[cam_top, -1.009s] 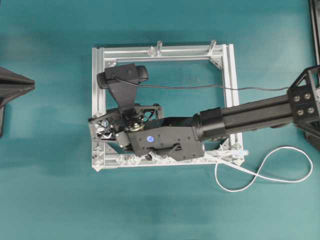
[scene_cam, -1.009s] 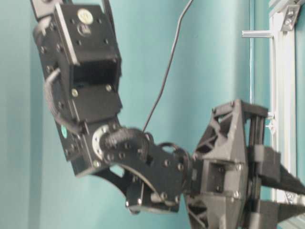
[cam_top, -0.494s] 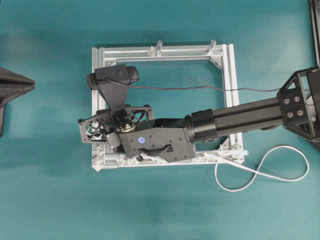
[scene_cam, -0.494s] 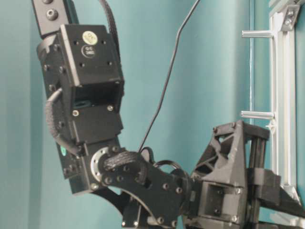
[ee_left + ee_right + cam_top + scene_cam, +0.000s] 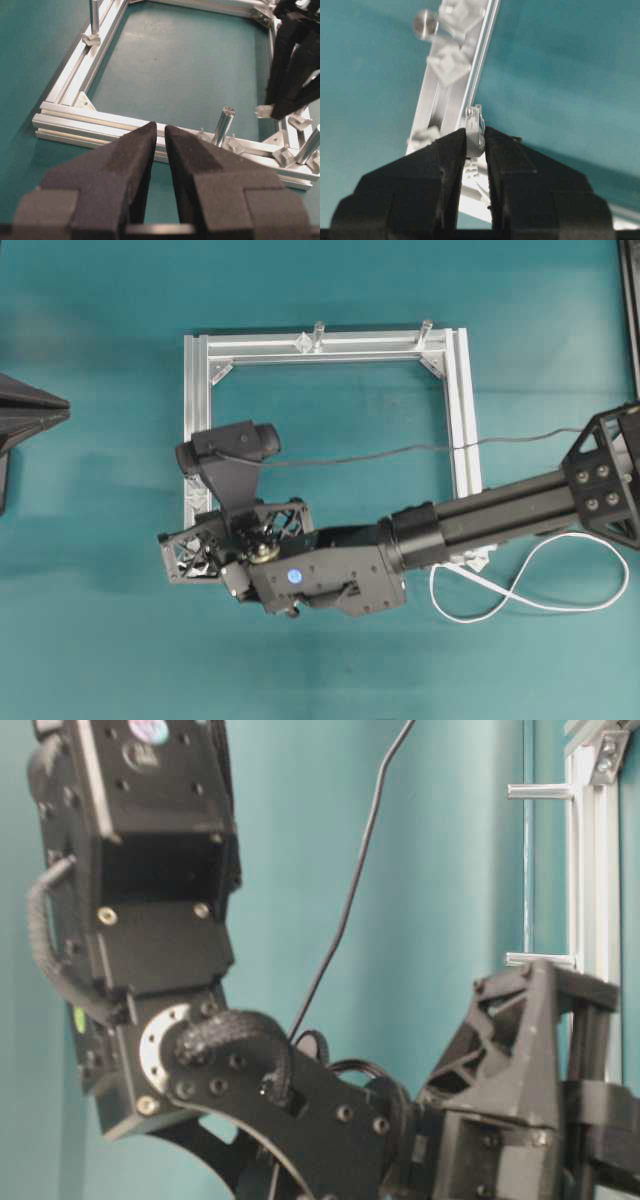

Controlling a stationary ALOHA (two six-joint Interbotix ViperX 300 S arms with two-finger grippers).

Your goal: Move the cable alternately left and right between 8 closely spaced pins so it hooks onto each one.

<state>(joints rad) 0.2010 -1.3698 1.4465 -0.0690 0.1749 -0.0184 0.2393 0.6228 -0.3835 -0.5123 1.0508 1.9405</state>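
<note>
a square aluminium frame (image 5: 456, 400) is laid on a teal worktop (image 5: 100, 640); two posts (image 5: 319, 334) are stood on its far rail.

The frame (image 5: 458, 390) is bare aluminium with a brushed, softly shiny finish and grooved rails. Two posts (image 5: 318, 335) at its 12 o'clock rail are smooth polished metal. The table (image 5: 100, 640) is matt teal, even and unmarked. The right arm (image 5: 480, 530) is matt black plastic and metal with small bright screw heads. Both grippers (image 5: 159, 137) have dull black, slightly grainy fingers. The cable (image 5: 520, 585) at 4 o'clock is smooth white plastic; its plug (image 5: 474, 129) looks pale, semi-glossy plastic.
</note>
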